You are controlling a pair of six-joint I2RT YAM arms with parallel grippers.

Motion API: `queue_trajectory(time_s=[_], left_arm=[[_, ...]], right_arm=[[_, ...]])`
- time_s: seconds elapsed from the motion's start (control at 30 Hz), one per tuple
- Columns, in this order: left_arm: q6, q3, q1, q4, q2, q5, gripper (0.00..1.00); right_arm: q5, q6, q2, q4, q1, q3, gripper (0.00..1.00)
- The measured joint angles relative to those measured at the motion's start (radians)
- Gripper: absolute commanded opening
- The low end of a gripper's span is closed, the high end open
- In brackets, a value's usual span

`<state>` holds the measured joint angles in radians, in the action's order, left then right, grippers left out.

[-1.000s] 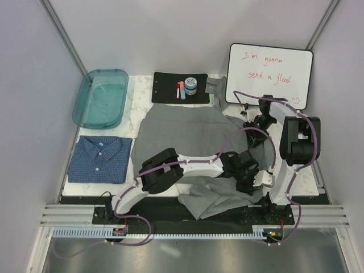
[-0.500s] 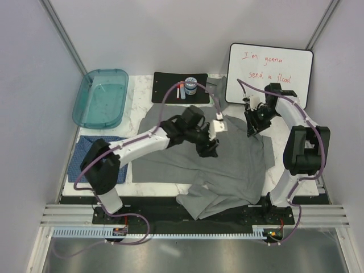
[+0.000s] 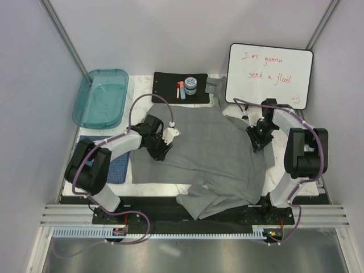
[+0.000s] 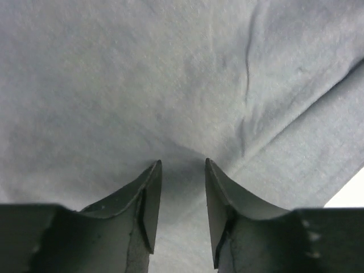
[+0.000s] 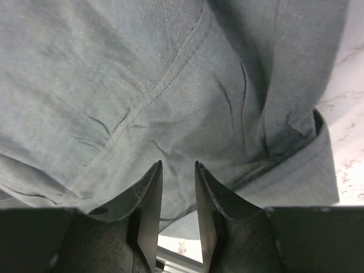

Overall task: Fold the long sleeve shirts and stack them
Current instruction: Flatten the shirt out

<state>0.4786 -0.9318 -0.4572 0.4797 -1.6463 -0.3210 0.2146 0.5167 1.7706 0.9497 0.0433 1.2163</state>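
Left tool (image 3: 160, 152) drawn back leftward, grey shirt (image 3: 222, 151) beneath (jaws slightly apart)

The top camera sits high on the near side of the grey shirt (image 3: 219, 151), looking down over it. My two wrist cameras face that same shirt very close, at its left and right.

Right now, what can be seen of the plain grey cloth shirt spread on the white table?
The plain grey cloth shirt lies spread mostly flat, softly creased, across the middle of the white marble table. Its near part is bunched and hangs over the near edge. A stitched seam and a cuff show in the right wrist view. The left gripper is low over its left side, the right gripper over its right, both with jaws narrowly parted.
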Motion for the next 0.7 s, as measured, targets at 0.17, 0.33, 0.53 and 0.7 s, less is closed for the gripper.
queue_trajectory(time_s=[0.17,0.33,0.53,0.7], left_arm=[[0.029,0.080,-0.013,0.003,0.070,0.032,0.33],[0.055,0.156,-0.076,0.051,0.152,0.032,0.29],[0.077,0.190,-0.123,0.168,0.207,0.021,0.46],[0.103,0.117,-0.047,0.283,0.207,-0.036,0.55]], right_arm=[[-0.049,0.034,0.010,-0.048,-0.034,-0.058,0.38],[-0.109,0.088,0.011,-0.069,-0.069,-0.081,0.38],[-0.107,0.205,-0.014,0.034,-0.066,-0.114,0.43],[0.033,0.200,-0.022,0.179,-0.061,0.068,0.44]])
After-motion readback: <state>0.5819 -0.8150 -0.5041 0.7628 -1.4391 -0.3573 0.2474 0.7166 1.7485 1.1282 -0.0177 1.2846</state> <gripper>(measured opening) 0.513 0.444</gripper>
